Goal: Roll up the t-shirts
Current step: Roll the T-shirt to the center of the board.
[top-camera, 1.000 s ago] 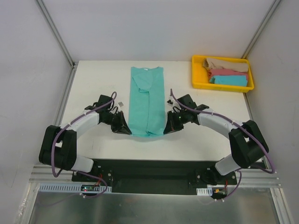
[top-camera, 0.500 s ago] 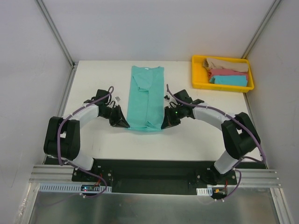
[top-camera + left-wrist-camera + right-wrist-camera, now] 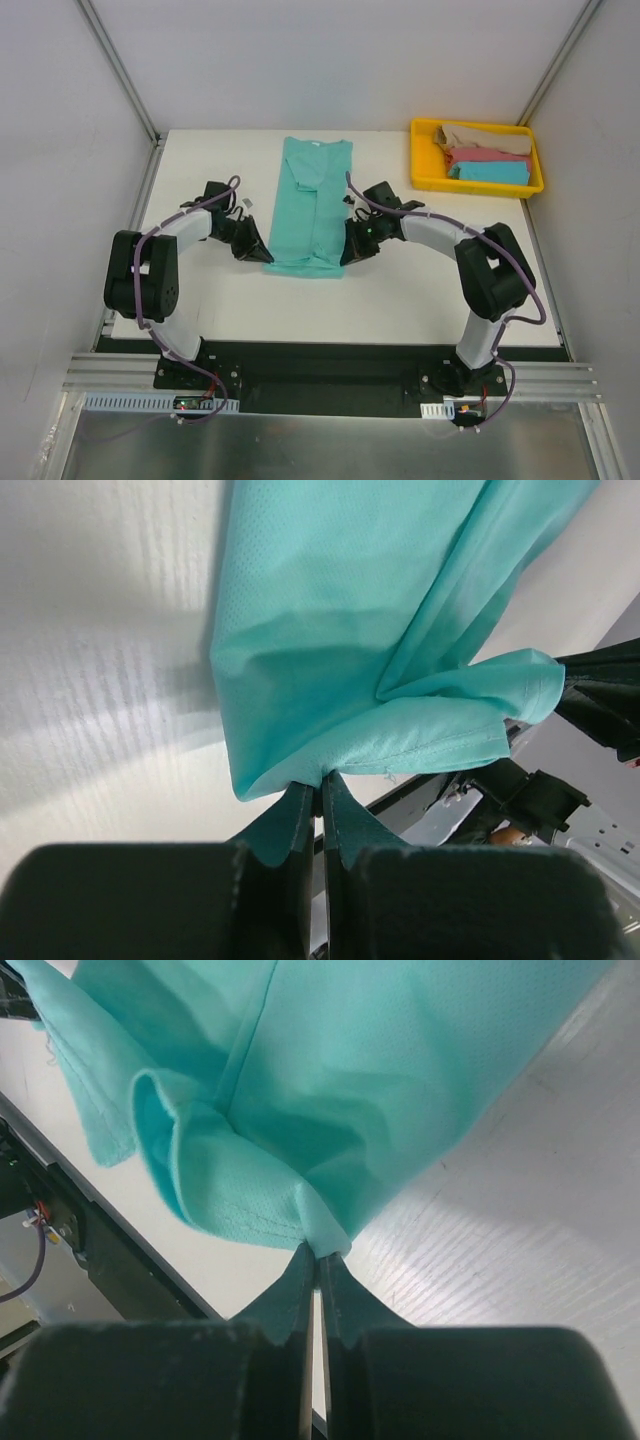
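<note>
Hem corners of sea-green t-shirt (image 3: 312, 205) pinched, one per gripper, at near end of white table (image 3: 420, 295).
Left gripper (image 3: 320, 792) clenched on the shirt's near-left corner, fingers pressed together, a fold of hem bunched just above the tips. Right gripper (image 3: 318, 1257) clenched likewise on the near-right corner, cloth puckered into a small loop beside it. Near hem sits raised and curled a little off the table between the two. Shirt folded lengthwise into a narrow strip, lying down the table's middle, collar at the far end. Far right corner: yellow tray (image 3: 478, 188) holding three folded tees side by side, with blue t-shirt (image 3: 490, 172) nearest, pink t-shirt (image 3: 495, 155) in the middle and beige t-shirt (image 3: 490, 137) farthest. Tray well apart from the green shirt.
</note>
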Tool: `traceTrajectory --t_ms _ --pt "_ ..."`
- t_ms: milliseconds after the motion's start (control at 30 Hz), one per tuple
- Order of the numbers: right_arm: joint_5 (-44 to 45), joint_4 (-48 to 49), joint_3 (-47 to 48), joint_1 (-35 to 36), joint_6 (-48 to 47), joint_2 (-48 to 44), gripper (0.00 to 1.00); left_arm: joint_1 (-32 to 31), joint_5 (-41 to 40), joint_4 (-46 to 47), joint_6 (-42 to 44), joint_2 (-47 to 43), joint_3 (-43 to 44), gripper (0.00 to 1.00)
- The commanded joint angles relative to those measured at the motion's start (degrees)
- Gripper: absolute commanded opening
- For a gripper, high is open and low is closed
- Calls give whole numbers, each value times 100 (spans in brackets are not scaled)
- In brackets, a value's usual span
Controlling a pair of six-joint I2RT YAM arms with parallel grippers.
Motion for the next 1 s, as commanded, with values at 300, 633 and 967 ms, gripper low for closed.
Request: traceTrajectory --t_ms 300,633,967 --pt "295 -670 741 -108 -1107 -460 43 206 -416 -398 909 -443 1034 44" --pt "-259 -857 73 200 -1450 -901 22 162 523 -477 1499 -973 -47 0" --pt "-505 -436 618 499 -1425 84 12 30 648 -583 1851 275 586 0"
